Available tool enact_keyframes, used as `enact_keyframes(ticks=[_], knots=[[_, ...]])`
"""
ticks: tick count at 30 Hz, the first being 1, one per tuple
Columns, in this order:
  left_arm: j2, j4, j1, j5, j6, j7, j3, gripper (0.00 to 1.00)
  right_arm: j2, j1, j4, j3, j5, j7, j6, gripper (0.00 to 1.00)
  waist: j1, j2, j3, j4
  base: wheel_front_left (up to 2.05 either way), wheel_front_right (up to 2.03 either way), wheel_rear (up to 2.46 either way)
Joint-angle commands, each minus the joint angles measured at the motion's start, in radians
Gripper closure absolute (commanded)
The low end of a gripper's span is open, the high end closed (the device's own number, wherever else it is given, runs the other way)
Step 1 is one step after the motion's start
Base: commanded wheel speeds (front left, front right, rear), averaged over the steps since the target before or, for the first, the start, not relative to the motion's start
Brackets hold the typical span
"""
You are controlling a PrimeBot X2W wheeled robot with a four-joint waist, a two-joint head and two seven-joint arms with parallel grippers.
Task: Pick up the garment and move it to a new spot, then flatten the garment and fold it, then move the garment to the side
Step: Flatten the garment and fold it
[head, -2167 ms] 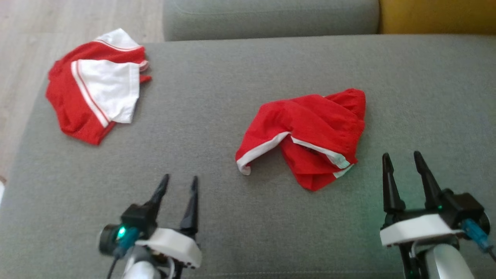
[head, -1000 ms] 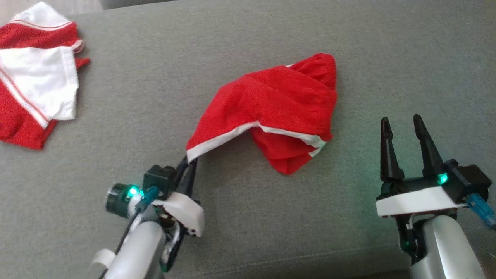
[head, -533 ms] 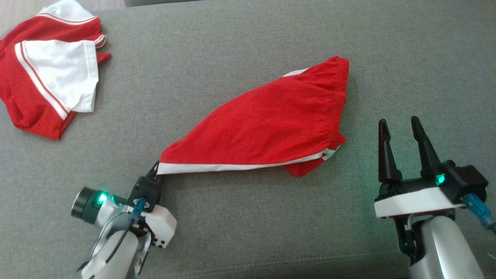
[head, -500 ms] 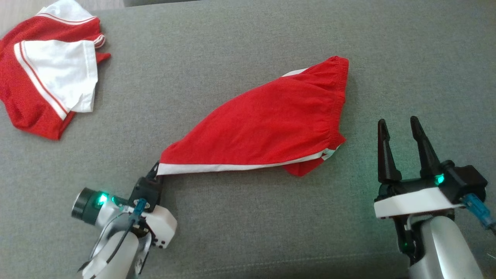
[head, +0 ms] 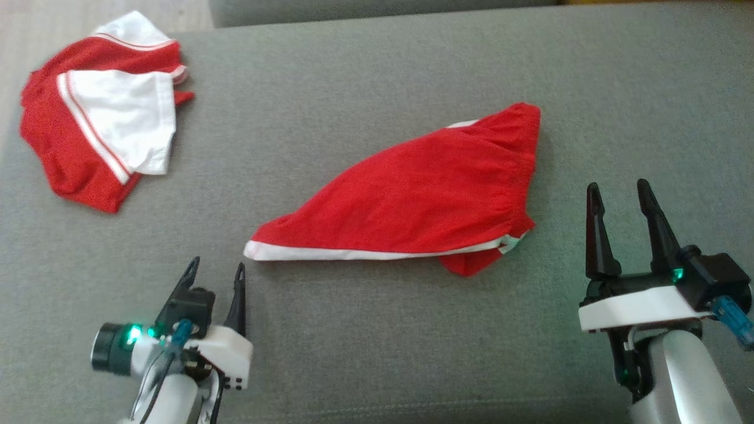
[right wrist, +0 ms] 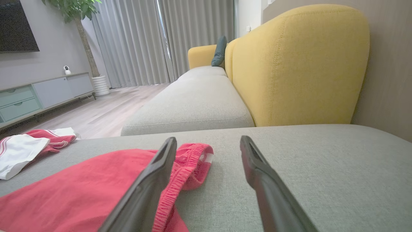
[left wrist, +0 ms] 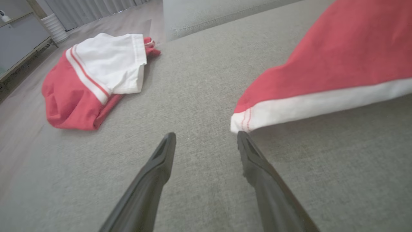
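The garment (head: 100,135), a red jersey with white sleeves and striped trim, lies bunched at the far left of the grey cushion (head: 353,88); it also appears in the left wrist view (left wrist: 93,80) and the right wrist view (right wrist: 19,148). Its print is hidden. A second red garment with white edging (head: 424,200) lies stretched out at the middle. My left gripper (head: 217,265) stands open and empty just short of that cloth's white corner (left wrist: 244,120). My right gripper (head: 617,187) is open and empty beside its gathered waistband (right wrist: 190,161).
The cushion's left edge drops to a wooden floor (head: 12,59). Another grey seat cushion (right wrist: 193,106) adjoins at the back, with a yellow backrest (right wrist: 299,64) to the right. A low cabinet (right wrist: 42,93) and curtains stand across the room.
My left gripper has opened and let go of the second red garment's white-edged corner, which now lies on the cushion. It has drawn back slightly. The right gripper stayed open. The camera shifted a little.
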Motion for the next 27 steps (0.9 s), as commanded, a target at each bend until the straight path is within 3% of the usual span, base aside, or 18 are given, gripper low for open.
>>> enact_keyframes(ticks=[1,9,17,27], knots=[[0.021,-0.052,-0.016,-0.010,0.012,-0.012,0.052,0.00,-0.005,-0.009,-0.028,0.019,-0.008,-0.011,0.008,0.00,0.0000,0.0000,-0.025,0.024,0.00,0.00,0.00],[-0.012,-0.223,0.064,-0.047,0.009,-0.012,0.121,0.00,-0.005,0.020,-0.024,0.023,-0.017,-0.011,0.008,0.00,0.0000,0.0000,-0.110,0.076,0.00,0.00,0.00],[-0.085,-0.370,0.144,-0.061,-0.021,-0.012,0.142,0.00,-0.005,0.050,-0.022,0.030,-0.012,-0.011,0.008,0.00,0.0000,0.0000,-0.173,0.092,0.00,0.00,0.00],[-0.125,-0.410,0.208,-0.059,-0.049,-0.012,0.156,0.00,-0.005,0.087,-0.027,0.032,0.002,-0.011,0.008,0.00,0.0000,0.0000,-0.193,0.093,0.00,0.00,0.00]])
